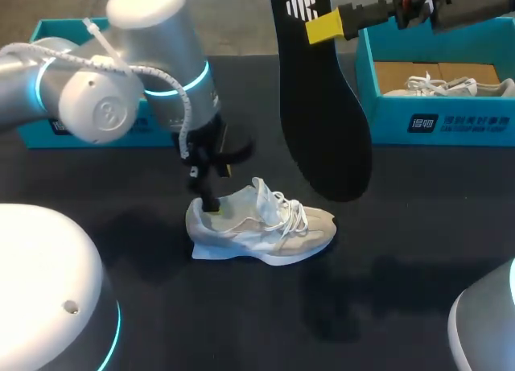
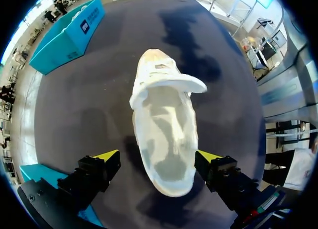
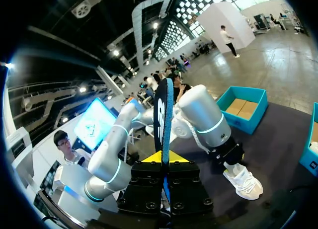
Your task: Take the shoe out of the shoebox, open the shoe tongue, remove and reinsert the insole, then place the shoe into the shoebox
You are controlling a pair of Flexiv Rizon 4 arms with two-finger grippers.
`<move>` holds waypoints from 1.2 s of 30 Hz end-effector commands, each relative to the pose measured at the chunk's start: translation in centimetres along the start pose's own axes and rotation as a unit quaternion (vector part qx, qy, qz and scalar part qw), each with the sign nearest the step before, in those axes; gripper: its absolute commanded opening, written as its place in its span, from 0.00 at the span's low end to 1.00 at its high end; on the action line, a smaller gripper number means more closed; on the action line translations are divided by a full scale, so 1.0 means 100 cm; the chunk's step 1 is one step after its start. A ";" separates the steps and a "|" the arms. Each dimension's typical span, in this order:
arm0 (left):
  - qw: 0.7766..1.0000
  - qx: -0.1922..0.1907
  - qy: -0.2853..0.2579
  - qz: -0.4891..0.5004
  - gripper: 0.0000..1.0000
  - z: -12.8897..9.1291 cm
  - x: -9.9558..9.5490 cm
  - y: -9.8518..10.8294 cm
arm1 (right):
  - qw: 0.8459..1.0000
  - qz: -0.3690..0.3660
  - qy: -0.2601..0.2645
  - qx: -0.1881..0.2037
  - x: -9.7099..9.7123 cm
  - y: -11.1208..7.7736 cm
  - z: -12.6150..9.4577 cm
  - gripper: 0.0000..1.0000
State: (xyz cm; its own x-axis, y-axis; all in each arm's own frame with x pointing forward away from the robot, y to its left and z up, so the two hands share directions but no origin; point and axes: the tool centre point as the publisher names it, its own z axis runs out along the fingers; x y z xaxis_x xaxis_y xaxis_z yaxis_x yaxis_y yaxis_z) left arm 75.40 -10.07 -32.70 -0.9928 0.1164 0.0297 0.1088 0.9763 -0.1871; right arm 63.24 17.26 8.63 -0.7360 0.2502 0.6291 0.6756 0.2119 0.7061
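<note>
Shoe [image 1: 261,226] stands upright on its sole near the middle of the dark bench [image 1: 418,226], a pale cream sneaker with its toe toward my right side and its laces loose. From my left wrist the shoe [image 2: 166,134] lies straight ahead, heel nearest me, and its tongue [image 2: 169,82] is folded forward over the laces so the pale inside of the shoe lies open to view.

My left arm [image 1: 121,73] comes in over the bench and hangs just above the heel. Its jaws are spread wide: the two yellow fingertips [image 2: 107,156] stand on either side of the heel, with a gap showing on one side. In the head view one dark finger [image 1: 211,195] reaches down to the heel collar; I cannot tell whether it touches.

My right jaws pinch the black insole [image 1: 322,105] by its upper edge, a yellow fingertip [image 1: 323,26] pressed against it. The insole hangs in the air, well above the bench and apart from the shoe, its broad end lowest. From my right wrist the insole [image 3: 163,124] stands edge-on between the closed fingers.

A teal shoebox [image 1: 434,121] sits at the far right of the bench with a second pale shoe [image 1: 451,85] inside. Another teal box [image 1: 48,129] sits at the far left, behind my left arm.
</note>
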 end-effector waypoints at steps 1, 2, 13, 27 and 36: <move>1.000 -0.006 0.012 -0.002 1.00 0.022 -0.021 -0.019 | 1.000 0.001 0.000 0.001 0.000 0.001 0.002 0.00; 1.000 -0.007 0.015 -0.002 1.00 0.025 -0.023 -0.022 | 1.000 0.001 0.000 0.001 0.000 0.001 0.002 0.00; 0.999 0.002 0.037 -0.007 1.00 0.049 -0.044 -0.039 | 1.000 0.001 0.000 0.001 0.000 0.001 0.002 0.00; 0.998 0.010 0.061 -0.021 0.84 0.071 -0.040 -0.038 | 1.000 0.001 0.000 0.001 0.000 0.001 0.002 0.00; 0.998 0.011 0.068 -0.016 0.29 0.074 -0.037 -0.040 | 1.000 0.001 0.000 0.001 0.000 0.001 0.002 0.00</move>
State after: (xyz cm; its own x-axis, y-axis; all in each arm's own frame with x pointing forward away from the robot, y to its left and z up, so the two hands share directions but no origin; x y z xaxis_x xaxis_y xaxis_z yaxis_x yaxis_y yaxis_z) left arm 78.21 -15.55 -39.24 -0.9804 0.1063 0.1659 0.0703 0.9753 -0.2095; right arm 63.24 17.26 8.62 -0.7359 0.2502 0.6291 0.6756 0.2119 0.7061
